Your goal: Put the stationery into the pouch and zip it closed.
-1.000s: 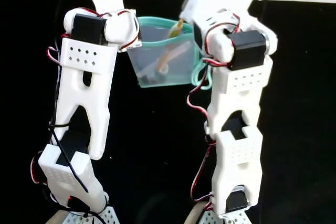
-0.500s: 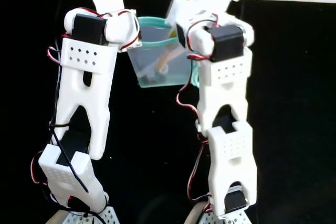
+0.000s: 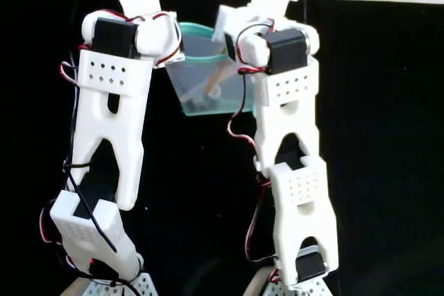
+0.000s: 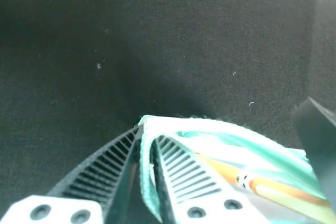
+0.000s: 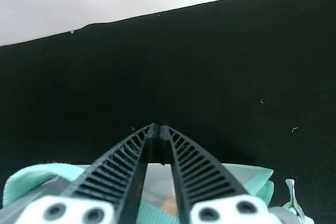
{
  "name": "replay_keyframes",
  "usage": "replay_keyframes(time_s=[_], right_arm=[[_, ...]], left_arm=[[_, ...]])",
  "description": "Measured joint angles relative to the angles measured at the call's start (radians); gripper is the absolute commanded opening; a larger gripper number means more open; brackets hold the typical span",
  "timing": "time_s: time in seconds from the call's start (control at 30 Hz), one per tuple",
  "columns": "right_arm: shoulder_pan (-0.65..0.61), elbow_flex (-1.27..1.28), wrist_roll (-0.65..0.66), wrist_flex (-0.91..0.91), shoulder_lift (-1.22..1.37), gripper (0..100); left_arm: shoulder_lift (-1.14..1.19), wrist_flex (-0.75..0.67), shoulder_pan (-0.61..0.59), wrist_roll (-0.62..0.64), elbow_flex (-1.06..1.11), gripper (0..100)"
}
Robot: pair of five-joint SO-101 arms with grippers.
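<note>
High view from where I stand: the clear pouch (image 3: 201,98) with its teal zip band (image 3: 201,32) rests between the two white arms, on the black cloth (image 3: 388,143).

The left arm (image 3: 111,116) is on one side of it and the right arm (image 3: 284,123) is on the other. Through the pouch wall I can see stationery (image 3: 210,88) lying inside.

On the left wrist view, the left gripper (image 4: 146,129) has its jaws nearly together, pinching a corner of the pouch's teal edge between the tips. The rest of the pouch spreads away to one side of the jaws, and an orange pencil (image 4: 247,179) lies inside it just past the nearer finger.

On the right wrist view, the right gripper (image 5: 158,137) has its tips pressed together. I cannot tell whether anything is caught between them. The pouch's teal rim lies just beneath the jaws, showing on both sides of them.
</note>
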Motion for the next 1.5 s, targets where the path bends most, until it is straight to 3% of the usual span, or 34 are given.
replay_keyframes(time_s=[0.6,0.97,1.5], right_arm=[[-0.091,-0.003,0.012,-0.003,-0.127,0.9],[-0.1,-0.003,0.012,-0.003,-0.141,23.0],[-0.095,-0.003,0.012,0.0,-0.141,23.2]], left_arm=[[0.0,-0.002,0.006,-0.002,0.0,1],[0.003,-0.002,0.006,-0.002,0.0,1],[0.003,-0.002,0.002,-0.002,0.0,1]])
